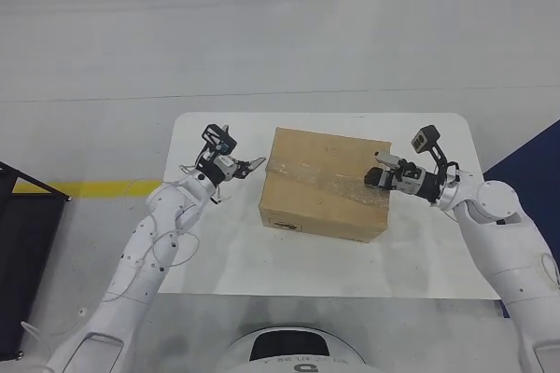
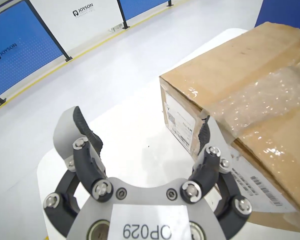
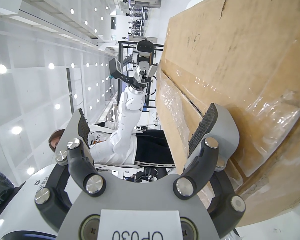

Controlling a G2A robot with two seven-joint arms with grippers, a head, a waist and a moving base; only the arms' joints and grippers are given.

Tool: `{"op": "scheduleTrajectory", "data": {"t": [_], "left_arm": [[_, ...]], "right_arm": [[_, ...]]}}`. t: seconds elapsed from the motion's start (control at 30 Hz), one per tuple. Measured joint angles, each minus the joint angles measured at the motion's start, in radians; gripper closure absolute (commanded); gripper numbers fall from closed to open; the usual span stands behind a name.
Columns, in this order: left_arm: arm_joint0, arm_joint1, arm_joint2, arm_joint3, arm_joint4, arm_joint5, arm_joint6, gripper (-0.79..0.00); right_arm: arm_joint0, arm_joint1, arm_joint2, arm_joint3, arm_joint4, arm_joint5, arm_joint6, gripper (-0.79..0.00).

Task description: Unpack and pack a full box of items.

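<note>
White table on a grey floor carries the closed cardboard box at centre, its top seam sealed with clear tape. Left gripper: fingers spread, at the box's 9 o'clock side, beside a white printed label. Right gripper: fingers spread, at the box's 3 o'clock edge. Yellow floor line: 9 o'clock of the table.

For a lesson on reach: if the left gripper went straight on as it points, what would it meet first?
Probably the cardboard box: the left gripper aims at its labelled end, though depth is unclear.
</note>
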Motion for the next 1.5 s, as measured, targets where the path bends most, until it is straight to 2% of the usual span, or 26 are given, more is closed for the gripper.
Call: {"op": "scheduleTrajectory", "data": {"t": [0.17, 0.53, 0.63, 0.87, 0.97, 1.13, 1.3, 1.5], "left_arm": [[-0.026, -0.004, 0.026, 0.014, 0.007, -0.011, 0.004, -0.785], [-0.052, -0.009, 0.067, 0.044, 0.029, -0.019, 0.0, -0.785], [-0.058, -0.011, 0.076, 0.047, 0.029, -0.019, 0.0, -0.785], [-0.064, -0.014, 0.096, 0.052, 0.039, -0.023, -0.007, -0.785], [-0.066, -0.014, 0.105, 0.057, 0.045, -0.028, -0.012, -0.785], [-0.071, -0.018, 0.123, 0.064, 0.049, -0.028, -0.015, -0.785], [-0.076, -0.02, 0.136, 0.069, 0.049, -0.028, -0.015, -0.785], [-0.083, -0.021, 0.143, 0.076, 0.053, -0.031, -0.015, -0.785]], "right_arm": [[0.008, -0.004, -0.011, 0.001, -0.013, 0.034, -0.003, -0.785], [-0.02, -0.004, 0.011, -0.017, -0.016, 0.014, -0.017, -0.785], [-0.038, -0.004, 0.03, -0.03, -0.006, -0.032, -0.034, -0.785], [-0.162, -0.008, 0.134, -0.07, 0.145, -0.308, -0.104, -0.785], [-0.205, -0.009, 0.167, -0.08, 0.188, -0.363, -0.105, -0.785], [-0.221, -0.009, 0.186, -0.079, 0.191, -0.337, -0.105, -0.785], [-0.212, -0.008, 0.188, -0.063, 0.126, -0.253, -0.131, -0.785], [-0.243, -0.01, 0.215, -0.064, 0.142, -0.265, -0.132, -0.785]]}}
